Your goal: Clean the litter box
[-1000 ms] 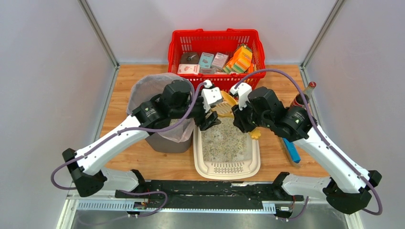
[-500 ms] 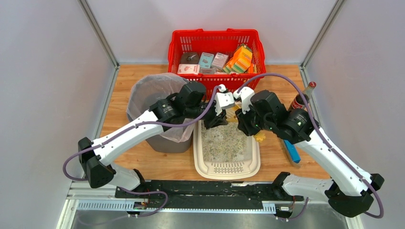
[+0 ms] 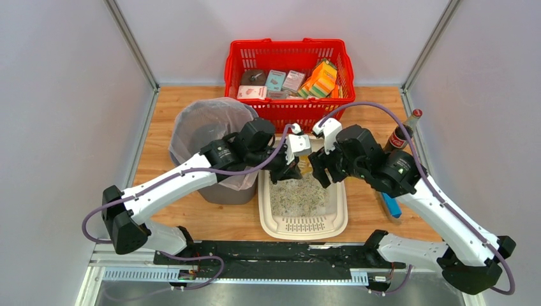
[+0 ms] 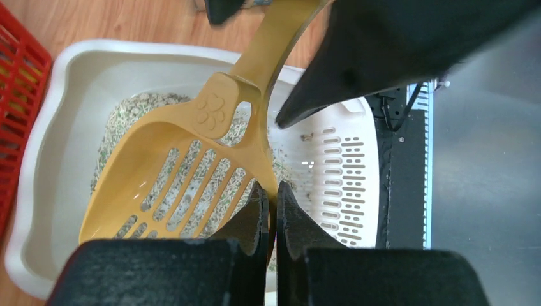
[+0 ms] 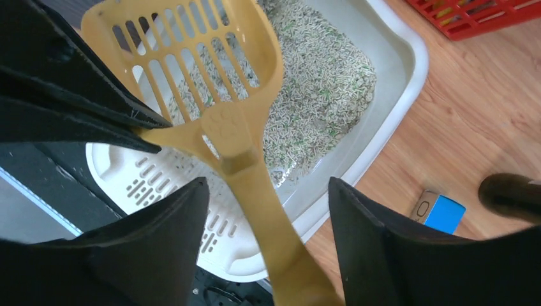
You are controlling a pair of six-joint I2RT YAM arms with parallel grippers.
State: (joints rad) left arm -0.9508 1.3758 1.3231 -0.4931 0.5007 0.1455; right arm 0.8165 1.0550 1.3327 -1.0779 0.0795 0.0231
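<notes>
The cream litter box (image 3: 303, 229) lies on the wood in front of the arms, with grey-white granules in its far half and a slotted grate at the near end. A yellow slotted scoop (image 4: 185, 146) hangs over the granules. My left gripper (image 4: 269, 191) is shut on the thin side edge of the scoop's bowl. My right gripper (image 5: 268, 185) is open. Its fingers (image 5: 185, 223) stand on both sides of the scoop's handle (image 5: 261, 204), apart from it. From above, both grippers (image 3: 290, 171) (image 3: 325, 169) meet over the box's far end.
A grey bin with a clear bag (image 3: 204, 127) stands just left of the box, under my left arm. A red mesh basket (image 3: 287, 43) with packets sits behind. A dark bottle (image 3: 405, 131) and a blue item (image 3: 389, 204) lie to the right.
My left arm moved down a little and its jaws closed on the scoop's edge. My right jaws opened off the handle.
</notes>
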